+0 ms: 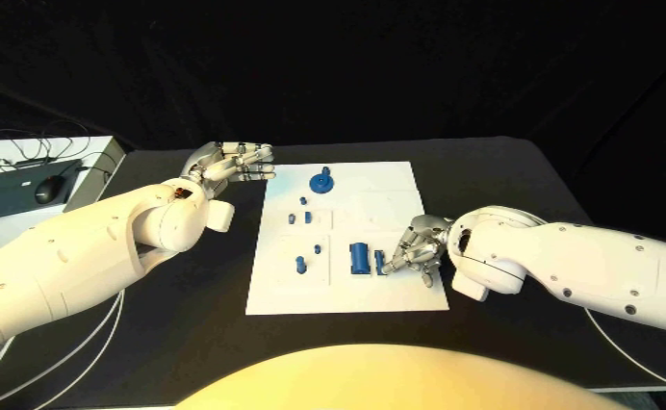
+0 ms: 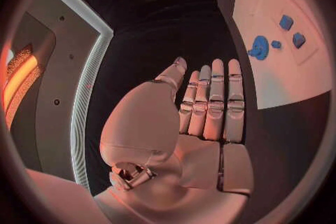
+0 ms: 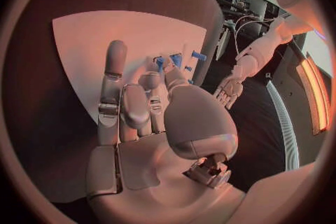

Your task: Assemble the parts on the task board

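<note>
Left robot hand (image 1: 236, 162): flat and open, fingers straight and side by side, holding nothing; hovering over the black surface (image 1: 194, 314) just beside the far left corner of the white board (image 1: 374, 296), apart from every part.

On the board, left to right: a blue gear (image 1: 322, 184) at the far end; two small blue pegs (image 1: 298, 204) nearer; another small blue piece (image 1: 300, 263) lying near the left edge; a blue cylinder (image 1: 360, 257) lying on its side in the near middle; right beside it a slim blue pin (image 1: 379, 263).

Right robot hand (image 1: 418, 250): hovering over the near right part of the board, fingers curled in above the slim pin; not pinching it.

Step in hand, by judgement: reaching for the pin beside the cylinder, with most parts not yet assembled. Next move likely calling for a steady pinch and care not to knock the cylinder.
</note>
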`<state>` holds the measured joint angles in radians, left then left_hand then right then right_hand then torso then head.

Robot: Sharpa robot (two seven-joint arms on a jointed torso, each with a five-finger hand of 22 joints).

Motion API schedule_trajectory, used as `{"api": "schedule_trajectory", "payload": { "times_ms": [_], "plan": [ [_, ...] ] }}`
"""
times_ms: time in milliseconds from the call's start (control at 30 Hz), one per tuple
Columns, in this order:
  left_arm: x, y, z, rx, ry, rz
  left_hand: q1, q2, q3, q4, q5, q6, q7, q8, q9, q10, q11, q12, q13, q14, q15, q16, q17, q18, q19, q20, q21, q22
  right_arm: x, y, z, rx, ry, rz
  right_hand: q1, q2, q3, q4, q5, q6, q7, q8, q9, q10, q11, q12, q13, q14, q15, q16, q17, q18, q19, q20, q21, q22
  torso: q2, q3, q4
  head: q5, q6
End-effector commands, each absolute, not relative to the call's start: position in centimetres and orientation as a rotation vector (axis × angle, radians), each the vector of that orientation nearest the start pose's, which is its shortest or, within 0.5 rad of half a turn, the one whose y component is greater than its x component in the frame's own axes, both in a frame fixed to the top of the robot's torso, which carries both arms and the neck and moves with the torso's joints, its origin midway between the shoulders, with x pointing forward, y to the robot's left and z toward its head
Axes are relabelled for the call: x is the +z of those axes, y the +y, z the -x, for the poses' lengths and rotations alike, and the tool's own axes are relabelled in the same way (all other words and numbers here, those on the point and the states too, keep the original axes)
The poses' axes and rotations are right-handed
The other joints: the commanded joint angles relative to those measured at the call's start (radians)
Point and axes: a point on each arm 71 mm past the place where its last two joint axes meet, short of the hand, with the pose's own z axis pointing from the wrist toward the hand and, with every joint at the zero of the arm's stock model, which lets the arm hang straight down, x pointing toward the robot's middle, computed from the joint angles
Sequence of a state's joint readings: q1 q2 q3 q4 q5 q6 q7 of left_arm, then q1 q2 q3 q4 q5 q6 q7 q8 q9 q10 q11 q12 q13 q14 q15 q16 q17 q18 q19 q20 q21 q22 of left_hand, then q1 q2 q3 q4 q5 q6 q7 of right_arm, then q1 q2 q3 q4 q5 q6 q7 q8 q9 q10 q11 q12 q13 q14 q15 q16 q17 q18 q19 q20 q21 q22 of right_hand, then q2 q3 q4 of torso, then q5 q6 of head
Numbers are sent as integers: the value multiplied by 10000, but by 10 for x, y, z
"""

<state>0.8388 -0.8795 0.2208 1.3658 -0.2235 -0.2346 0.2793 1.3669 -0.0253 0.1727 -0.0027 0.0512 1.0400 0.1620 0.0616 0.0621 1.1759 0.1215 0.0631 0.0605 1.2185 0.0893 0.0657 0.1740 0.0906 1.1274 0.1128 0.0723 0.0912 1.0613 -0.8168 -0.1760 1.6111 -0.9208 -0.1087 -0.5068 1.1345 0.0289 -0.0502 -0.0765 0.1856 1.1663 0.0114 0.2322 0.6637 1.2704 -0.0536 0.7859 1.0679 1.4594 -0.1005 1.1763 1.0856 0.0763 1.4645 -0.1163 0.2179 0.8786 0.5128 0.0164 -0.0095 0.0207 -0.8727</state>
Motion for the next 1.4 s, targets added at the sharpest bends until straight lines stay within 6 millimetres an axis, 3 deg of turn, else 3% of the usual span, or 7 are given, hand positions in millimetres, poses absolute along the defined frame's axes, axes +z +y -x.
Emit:
{"api": "schedule_trajectory", "payload": {
  "times_ms": [33, 800, 967, 1133, 1400],
  "plan": [
    [-278, 280, -469, -13390, 15149, 12385, 12, 60, 5, 29, -4, -8, 17, 18, 3, -59, -27, -18, 1, -26, 1, -8, 15, -68, 82, 11, 40, -12, -321, -184, -396, 5037, 24647, -4152, 1, -46, 3, 51, -43, -36, -14, 44, 9, 93, -19, 61, 21, -11, -82, 47, 18, -86, 341, -52, 36, 10, 8, 12, 5, 22, 1],
    [-278, 281, -469, -13364, 15154, 12388, 12, 60, 5, 29, -4, -8, 17, 18, 3, -59, -27, -18, 1, -26, 1, -8, 15, -68, 82, 11, 40, -12, -325, -185, -399, 4701, 24451, -4397, -150, 132, 32, 173, 302, -78, -55, 220, -2, 181, -50, 130, 117, -10, -106, 60, 8, -106, 348, -78, 71, 2, 1, 7, -9, 30, 1],
    [-278, 281, -469, -13363, 15161, 12389, 12, 60, 5, 29, -4, -8, 17, 18, 3, -59, -27, -18, 1, -26, 1, -8, 15, -68, 82, 11, 40, -12, -327, -185, -400, 4604, 24583, -4332, -2, 142, 109, 20, 587, -99, -66, 226, -27, 170, -59, 108, 118, -11, -113, 61, 3, -119, 341, -87, 79, 3, 3, 5, -4, 9, 1],
    [-278, 282, -469, -13362, 15169, 12391, -11, 56, 13, 32, -4, -1, 11, 20, 4, -60, -27, -20, 0, -24, 0, -8, 16, -73, 83, 9, 42, -12, -329, -184, -401, 4570, 24808, -4203, 81, 104, 176, -179, 581, -90, -69, 219, -90, 165, -58, 90, 126, -17, -115, 55, -5, -133, 340, -95, 76, -8, 2, 4, 0, 8, 1],
    [-278, 282, -469, -13365, 15176, 12392, 3, 52, 15, 23, -4, -1, 11, 19, 4, -58, -30, -19, 0, -24, -1, -8, 16, -72, 84, 7, 43, -13, -330, -181, -401, 4552, 24936, -4131, 17, 110, 176, -169, 561, -89, -64, 220, -107, 166, -58, 87, 129, -17, -113, 50, -13, -135, 337, -95, 75, -12, -5, 3, -3, 19, 1]
  ]
}}
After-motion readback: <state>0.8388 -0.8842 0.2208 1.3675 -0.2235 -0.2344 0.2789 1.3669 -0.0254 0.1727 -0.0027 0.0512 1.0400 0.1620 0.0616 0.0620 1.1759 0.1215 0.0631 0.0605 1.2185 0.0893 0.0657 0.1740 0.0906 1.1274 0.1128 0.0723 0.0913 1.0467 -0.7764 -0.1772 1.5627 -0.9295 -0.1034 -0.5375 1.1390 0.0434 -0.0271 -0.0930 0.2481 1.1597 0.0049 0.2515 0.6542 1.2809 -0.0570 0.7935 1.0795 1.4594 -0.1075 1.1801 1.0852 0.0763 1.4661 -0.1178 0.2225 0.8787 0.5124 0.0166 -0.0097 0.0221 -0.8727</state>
